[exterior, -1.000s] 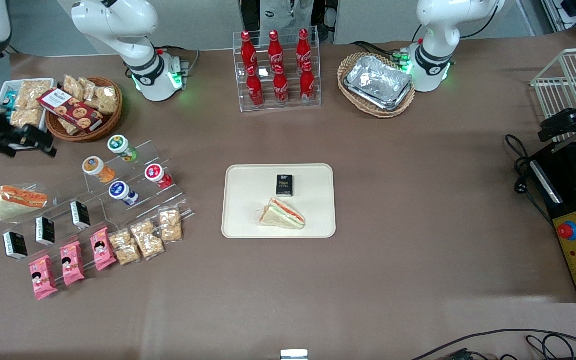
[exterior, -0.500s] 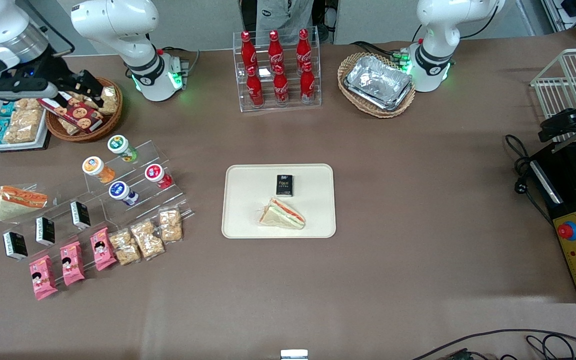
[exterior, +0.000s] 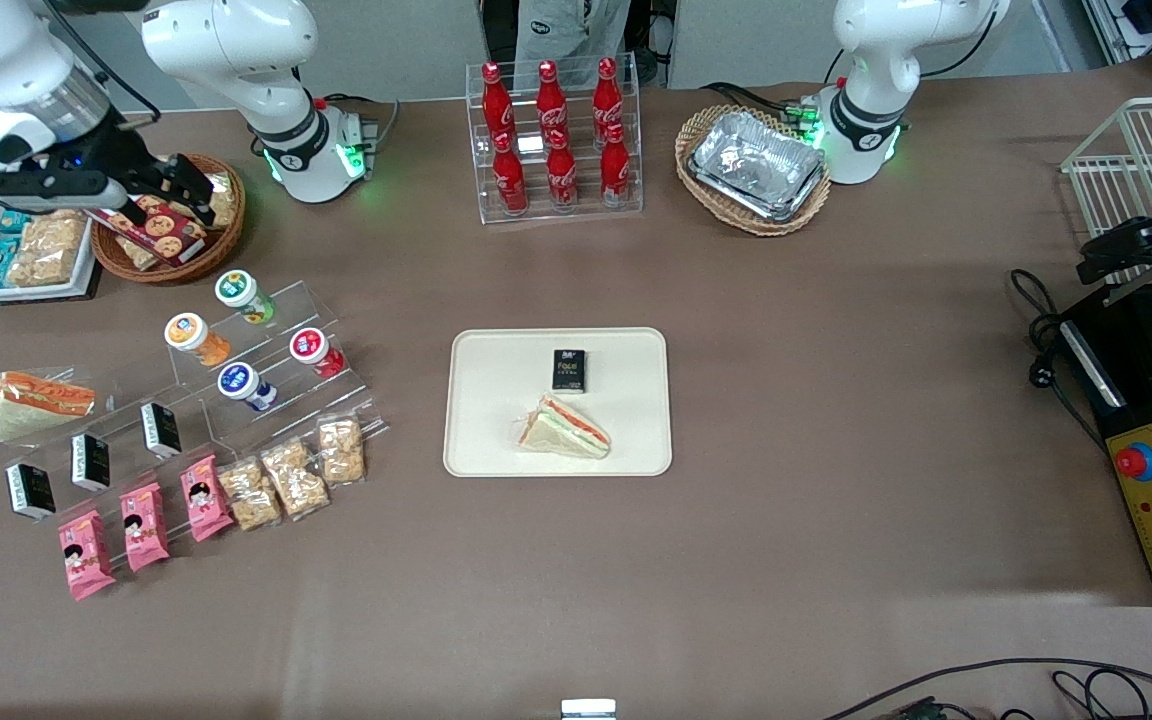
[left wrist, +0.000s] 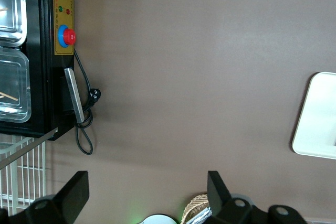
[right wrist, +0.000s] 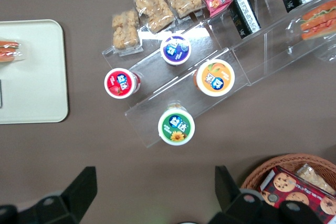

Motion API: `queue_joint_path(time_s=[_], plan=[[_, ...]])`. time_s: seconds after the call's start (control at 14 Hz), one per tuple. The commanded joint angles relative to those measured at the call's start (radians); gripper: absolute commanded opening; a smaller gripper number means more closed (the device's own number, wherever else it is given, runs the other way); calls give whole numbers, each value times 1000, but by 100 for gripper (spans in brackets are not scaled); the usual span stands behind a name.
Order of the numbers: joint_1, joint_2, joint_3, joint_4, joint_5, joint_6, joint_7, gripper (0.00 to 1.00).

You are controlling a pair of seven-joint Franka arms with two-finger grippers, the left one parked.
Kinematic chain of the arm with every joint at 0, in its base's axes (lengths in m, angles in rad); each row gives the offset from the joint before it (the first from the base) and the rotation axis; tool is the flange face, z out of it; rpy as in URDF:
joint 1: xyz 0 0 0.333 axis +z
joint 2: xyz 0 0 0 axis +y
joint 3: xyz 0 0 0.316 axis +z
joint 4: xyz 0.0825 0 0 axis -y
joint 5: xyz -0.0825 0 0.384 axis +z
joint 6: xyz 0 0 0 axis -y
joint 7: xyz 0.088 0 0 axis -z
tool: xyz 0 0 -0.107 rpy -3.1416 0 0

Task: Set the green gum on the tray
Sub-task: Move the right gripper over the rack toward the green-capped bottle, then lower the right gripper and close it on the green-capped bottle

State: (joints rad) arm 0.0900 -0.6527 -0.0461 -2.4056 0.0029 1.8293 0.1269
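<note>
The green gum [exterior: 236, 290] stands on the top step of a clear acrylic stand, with its green-rimmed lid up; it also shows in the right wrist view [right wrist: 176, 126]. The cream-beige tray [exterior: 481, 440] lies mid-table and holds a wrapped sandwich [exterior: 566, 428] and a small black box [exterior: 568, 370]; its corner shows in the right wrist view [right wrist: 31, 77]. My right gripper [exterior: 194, 195] hangs open and empty over the wicker basket, farther from the front camera than the green gum. In the right wrist view the gripper [right wrist: 156, 179] is well above the table with the gum ahead of its fingers.
Orange-lidded [exterior: 186, 331], red-lidded [exterior: 309, 346] and blue-lidded [exterior: 238, 381] bottles share the stand [exterior: 276, 400] with black boxes, pink packs and snack bags. A wicker basket of cookies [exterior: 126, 262] lies under the gripper. A cola rack [exterior: 554, 140] and a basket of foil trays [exterior: 754, 165] stand near the arm bases.
The right arm swung in from the table edge at its own end to above the wicker basket, then shifted slightly toward the stand. The gripper stayed open and empty.
</note>
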Motion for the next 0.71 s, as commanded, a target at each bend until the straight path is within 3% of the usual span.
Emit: queue_joint_path(time_s=[0.0,0.5,0.64], plan=[[-19,-7,-17,-127,2,135,-16,100],[-35,54,-17,-276,-3,367,-18,100],[-35,76,-17,-294,-35,407,-18,100]])
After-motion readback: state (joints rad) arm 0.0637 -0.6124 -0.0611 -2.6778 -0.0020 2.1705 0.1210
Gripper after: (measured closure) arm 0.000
